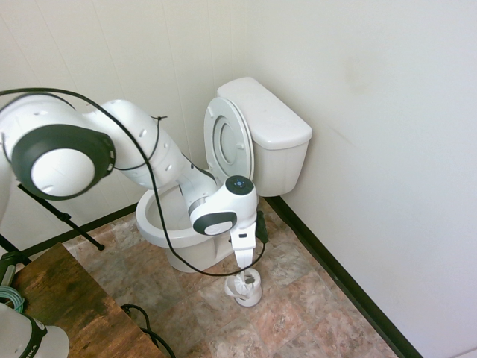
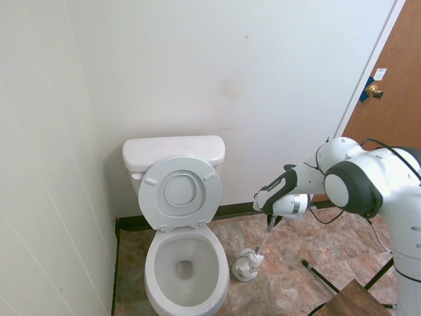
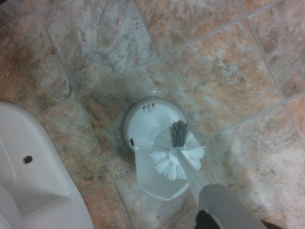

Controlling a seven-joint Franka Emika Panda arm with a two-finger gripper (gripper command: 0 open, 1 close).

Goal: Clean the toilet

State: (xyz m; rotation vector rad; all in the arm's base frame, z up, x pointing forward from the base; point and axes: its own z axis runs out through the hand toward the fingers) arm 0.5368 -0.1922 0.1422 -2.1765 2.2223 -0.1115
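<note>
Claw [image 2: 270,222] with brush [image 3: 177,155] over tiles [image 3: 224,71]

My arm [image 1: 160,160] hides part of the toilet [image 1: 257,142] bowl in the first exterior view. My gripper's [image 2: 270,218] fingers are too small to tell. The wrist view cuts off the brush [image 3: 177,155] handle.

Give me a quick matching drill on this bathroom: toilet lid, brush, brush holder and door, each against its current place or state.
Things:
1. toilet lid
2. toilet brush
3. brush holder
4. door

States:
A. standing on the floor tiles beside the bowl
B. raised, leaning against the tank
C. brown, at the right edge of the second exterior view
D. lifted just above its holder, handle in the shut jaws

Pairs: 1-B, 2-D, 3-A, 4-C
</note>
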